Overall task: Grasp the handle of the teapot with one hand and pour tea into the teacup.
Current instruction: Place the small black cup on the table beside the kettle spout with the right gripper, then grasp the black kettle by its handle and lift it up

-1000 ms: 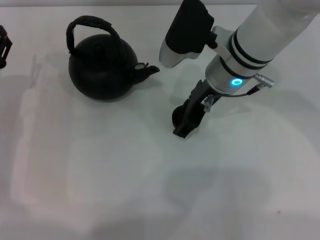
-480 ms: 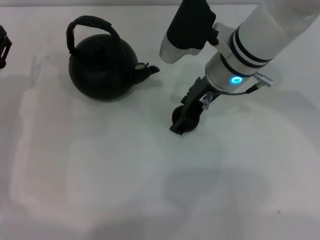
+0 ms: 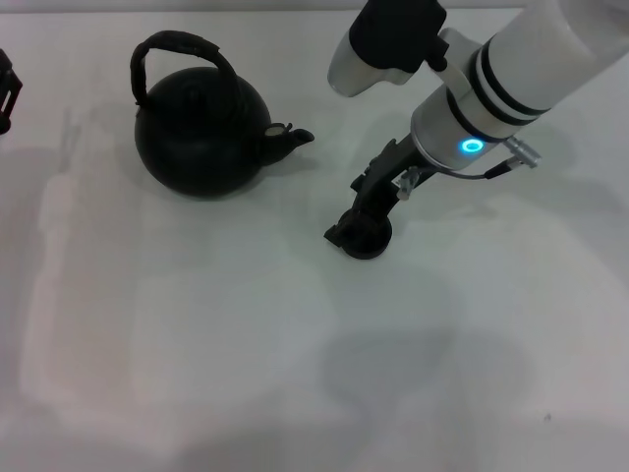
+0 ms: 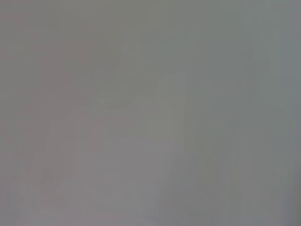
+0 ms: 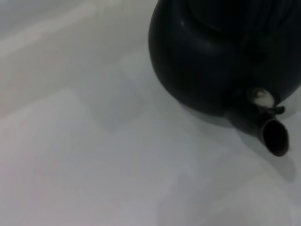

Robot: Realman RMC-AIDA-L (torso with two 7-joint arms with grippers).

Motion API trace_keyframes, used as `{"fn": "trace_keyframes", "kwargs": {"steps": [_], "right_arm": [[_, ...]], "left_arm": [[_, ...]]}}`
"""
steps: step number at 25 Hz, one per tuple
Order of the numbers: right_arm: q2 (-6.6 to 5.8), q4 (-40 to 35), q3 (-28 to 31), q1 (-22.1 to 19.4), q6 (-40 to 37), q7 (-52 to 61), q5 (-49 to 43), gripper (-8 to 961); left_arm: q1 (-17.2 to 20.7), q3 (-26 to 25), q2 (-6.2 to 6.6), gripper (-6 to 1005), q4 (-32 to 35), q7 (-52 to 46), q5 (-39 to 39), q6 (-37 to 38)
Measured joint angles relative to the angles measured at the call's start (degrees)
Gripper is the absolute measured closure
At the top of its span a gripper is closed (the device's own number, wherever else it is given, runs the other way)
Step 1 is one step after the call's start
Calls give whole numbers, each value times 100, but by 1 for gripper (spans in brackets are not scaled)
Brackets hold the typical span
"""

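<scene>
The matte black teapot [image 3: 201,128] stands at the back left of the white table [image 3: 246,334], its arched handle [image 3: 182,49] upright and its spout [image 3: 293,140] pointing right. The right wrist view shows its belly [image 5: 207,66] and spout [image 5: 265,132] close up. The small black teacup [image 3: 371,242] sits right of the spout, near the table's middle. My right gripper [image 3: 354,234] reaches down onto the teacup and looks shut on its rim. My left gripper [image 3: 6,90] is parked at the far left edge, away from the teapot.
The left wrist view shows only bare table surface [image 4: 150,122]. Bare white tabletop spreads in front of the teapot and the teacup.
My right arm has swung up and to the right while the gripper's tip turned left. The teacup has stayed in about the same spot. The teapot has not moved.
</scene>
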Motion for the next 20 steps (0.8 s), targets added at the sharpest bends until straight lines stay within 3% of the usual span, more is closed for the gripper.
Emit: {"fn": "trace_keyframes", "kwargs": {"steps": [13, 16, 17, 18, 20], "right_arm": [[-22, 105, 1393, -645, -66, -887, 791, 99], [-30, 322, 2005, -801, -70, -979, 940, 101], [-36, 603, 2617, -966, -82, -1346, 1408, 102], [-36, 603, 2617, -966, -82, -1346, 1408, 103], [-51, 1063, 3182, -1142, -213, -2071, 2272, 104]], "left_arm": [[12, 0, 0, 173, 12, 0, 1, 177], [20, 0, 0, 174, 7, 0, 1, 259], [25, 0, 0, 174, 8, 0, 1, 271], [28, 0, 0, 176, 10, 0, 3, 278], [30, 4, 0, 179, 10, 0, 16, 281]]}}
